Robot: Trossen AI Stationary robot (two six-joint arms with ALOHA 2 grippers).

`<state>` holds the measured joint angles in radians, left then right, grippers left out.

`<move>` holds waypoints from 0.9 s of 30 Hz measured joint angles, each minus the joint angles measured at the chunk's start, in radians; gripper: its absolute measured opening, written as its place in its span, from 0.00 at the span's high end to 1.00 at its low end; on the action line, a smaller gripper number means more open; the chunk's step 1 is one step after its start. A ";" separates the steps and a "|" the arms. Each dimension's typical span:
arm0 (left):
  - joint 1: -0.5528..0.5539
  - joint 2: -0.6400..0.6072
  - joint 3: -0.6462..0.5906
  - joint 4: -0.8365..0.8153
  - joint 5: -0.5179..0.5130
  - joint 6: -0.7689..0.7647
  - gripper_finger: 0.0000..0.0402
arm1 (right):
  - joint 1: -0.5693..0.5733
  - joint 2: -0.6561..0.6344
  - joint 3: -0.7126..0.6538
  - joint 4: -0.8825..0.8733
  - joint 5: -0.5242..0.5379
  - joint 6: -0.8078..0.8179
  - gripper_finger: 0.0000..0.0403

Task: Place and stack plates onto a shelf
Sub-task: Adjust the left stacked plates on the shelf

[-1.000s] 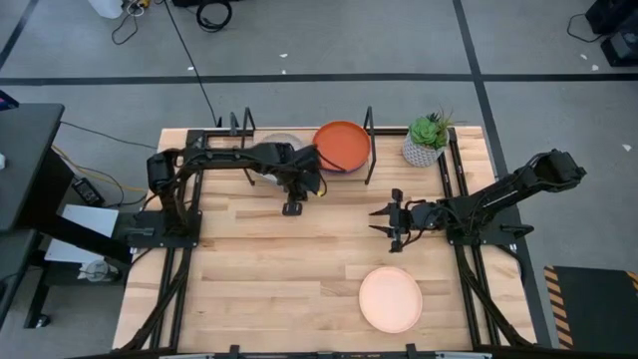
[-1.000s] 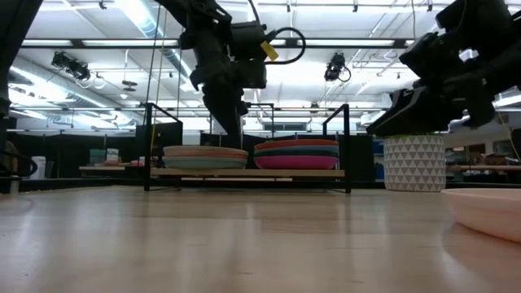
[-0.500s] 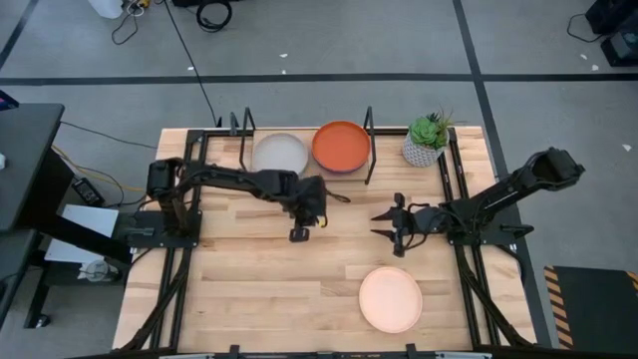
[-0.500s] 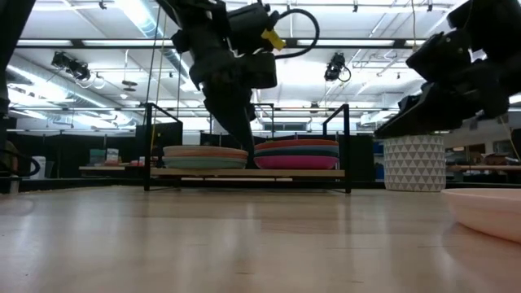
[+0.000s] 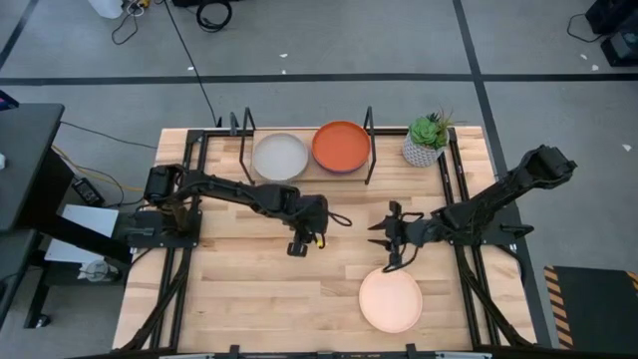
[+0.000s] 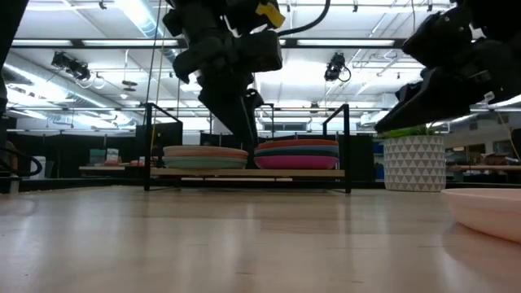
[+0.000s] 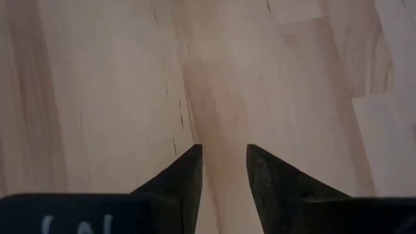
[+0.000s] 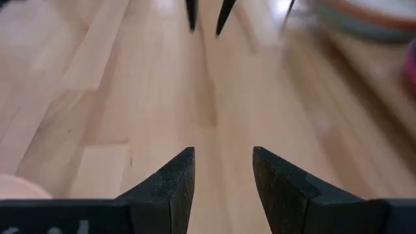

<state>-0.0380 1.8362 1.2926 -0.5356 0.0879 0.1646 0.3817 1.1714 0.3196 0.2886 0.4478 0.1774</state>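
Note:
The shelf [image 5: 304, 178] stands at the table's far edge and carries two stacks of plates. A grey plate [image 5: 279, 157] tops the left stack [image 6: 205, 156] and an orange plate [image 5: 341, 147] tops the right stack [image 6: 297, 153]. A cream plate [image 5: 391, 299] lies flat on the table near the front right. My left gripper [image 5: 298, 247] hangs open over bare wood at mid-table, its fingers [image 7: 188, 175] pointing down. My right gripper [image 5: 385, 243] stands open just beyond the cream plate's far rim, and the plate's edge [image 8: 13, 188] shows beside its fingers.
A small potted plant [image 5: 427, 140] stands at the far right, next to the shelf. The shelf's black wire uprights [image 5: 369, 145] rise beside the stacks. Bare wood lies between the two grippers and along the table's near left.
My left gripper has drawn back from the shelf toward the table's near edge, uncovering the grey plate on the left stack. My right gripper has moved toward the near edge, closer to the cream plate.

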 joint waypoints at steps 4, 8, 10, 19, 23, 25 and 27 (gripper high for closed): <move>-0.017 0.000 -0.002 0.011 0.000 0.026 0.70 | 0.014 0.113 0.073 -0.072 -0.063 0.036 0.60; -0.025 0.000 -0.003 -0.011 -0.017 0.034 0.71 | 0.040 0.211 0.172 -0.193 -0.150 0.060 0.60; -0.025 -0.006 -0.004 -0.056 -0.075 0.032 0.71 | 0.058 0.240 0.229 -0.283 -0.158 0.082 0.60; 0.062 -0.083 -0.004 -0.095 -0.381 0.016 0.71 | 0.127 0.279 0.338 -0.457 -0.155 0.132 0.60; 0.170 -0.089 -0.003 -0.060 -0.468 0.014 0.71 | 0.159 0.257 0.338 -0.500 -0.143 0.182 0.60; 0.230 -0.089 -0.004 -0.032 -0.478 0.012 0.71 | 0.180 0.250 0.338 -0.523 -0.108 0.199 0.60; 0.286 -0.089 -0.004 -0.004 -0.479 0.011 0.71 | 0.198 0.249 0.338 -0.534 -0.074 0.206 0.60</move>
<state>0.2478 1.7470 1.2884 -0.5395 -0.3908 0.1761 0.5793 1.4204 0.6571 -0.2451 0.3740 0.3832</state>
